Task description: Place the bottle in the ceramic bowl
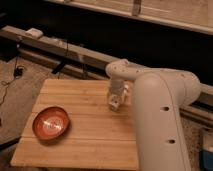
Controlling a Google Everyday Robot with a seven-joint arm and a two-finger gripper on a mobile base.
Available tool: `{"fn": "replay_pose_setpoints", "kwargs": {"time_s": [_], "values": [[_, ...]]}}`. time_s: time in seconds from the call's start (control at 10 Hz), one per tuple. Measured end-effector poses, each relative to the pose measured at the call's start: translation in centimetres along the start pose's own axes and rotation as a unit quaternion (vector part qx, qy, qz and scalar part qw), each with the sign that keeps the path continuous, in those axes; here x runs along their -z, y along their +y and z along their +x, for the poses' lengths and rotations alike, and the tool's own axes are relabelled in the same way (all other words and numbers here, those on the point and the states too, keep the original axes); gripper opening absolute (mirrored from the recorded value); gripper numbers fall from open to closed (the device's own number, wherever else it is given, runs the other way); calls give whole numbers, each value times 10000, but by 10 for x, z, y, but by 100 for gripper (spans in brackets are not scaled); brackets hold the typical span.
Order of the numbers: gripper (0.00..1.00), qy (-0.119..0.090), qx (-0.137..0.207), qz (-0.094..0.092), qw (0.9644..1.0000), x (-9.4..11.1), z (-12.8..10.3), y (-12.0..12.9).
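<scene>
The ceramic bowl (51, 122) is orange-red, round and empty. It sits on the wooden table (85, 145) near the left front. My gripper (114, 103) hangs from the white arm (160, 115) over the table's right-middle, well to the right of the bowl, pointing down close to the wood. A small pale oblong shape shows at its lower end. I cannot tell whether this is the bottle or part of the gripper. No bottle lies elsewhere on the table.
The white arm's thick link fills the right side and hides the table's right edge. Behind the table runs a long rail (65, 47) with cables (17, 70) hanging to the carpeted floor on the left.
</scene>
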Motion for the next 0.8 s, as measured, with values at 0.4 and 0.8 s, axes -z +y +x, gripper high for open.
{"fn": "replay_pose_setpoints", "kwargs": {"time_s": [0.4,0.8], "values": [[34,-24,-4,-6,10000,-1,4,-11],[0,-109,245,-89,9996,22,19,-5]]}}
